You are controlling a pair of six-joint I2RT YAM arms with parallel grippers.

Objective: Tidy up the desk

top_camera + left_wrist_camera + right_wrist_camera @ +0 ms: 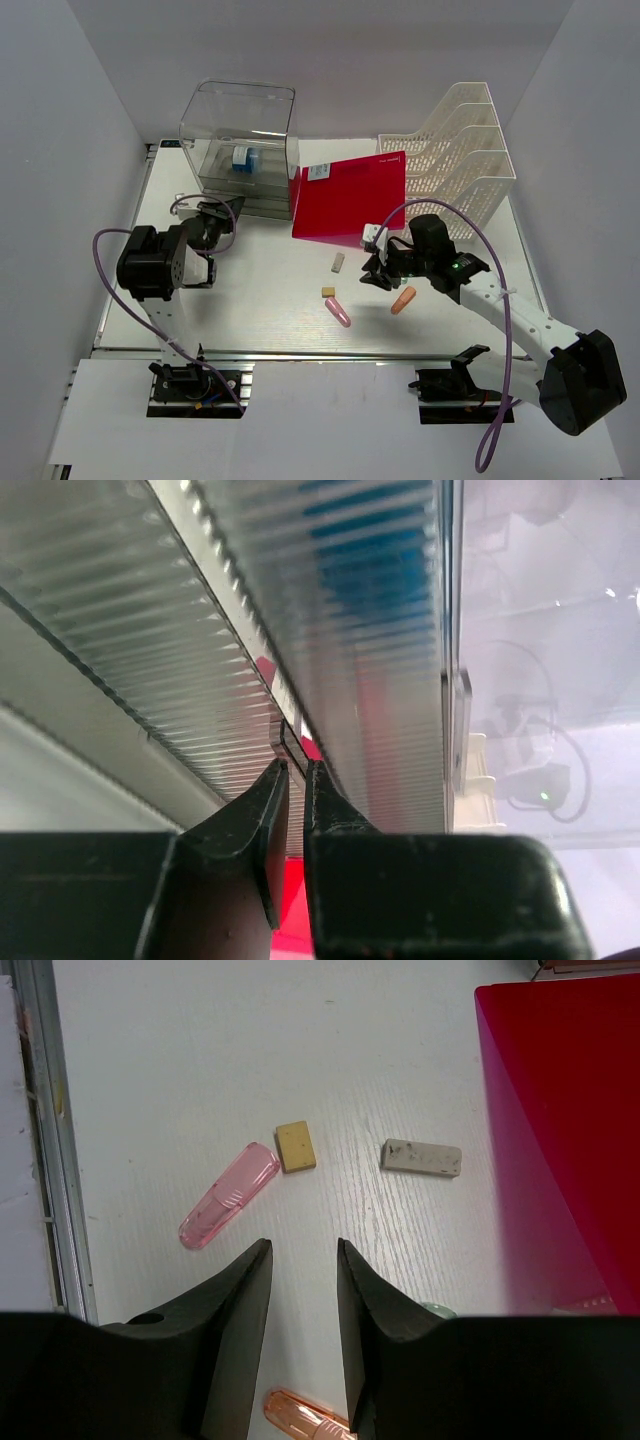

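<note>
The white desk (260, 300) holds a clear plastic drawer box (240, 130) at the back left. My left gripper (225, 208) is at the box's lower front. In the left wrist view its fingertips (297, 767) are pinched on a small clear handle tab (290, 742) of the ribbed drawer front (370, 630). My right gripper (378, 272) hovers open over the desk (200, 1050), nothing between its fingers (303, 1250). Ahead of it lie a pink tube (228, 1195), a yellow eraser (295, 1146) and a grey eraser (421, 1158). An orange tube (300, 1415) lies under the fingers.
A red folder (350, 195) lies at the back centre, its corner towards a white mesh file rack (465, 150) at the back right. A blue item (243, 160) sits inside the drawer box. A silver rail (45, 1140) runs along the desk's near edge.
</note>
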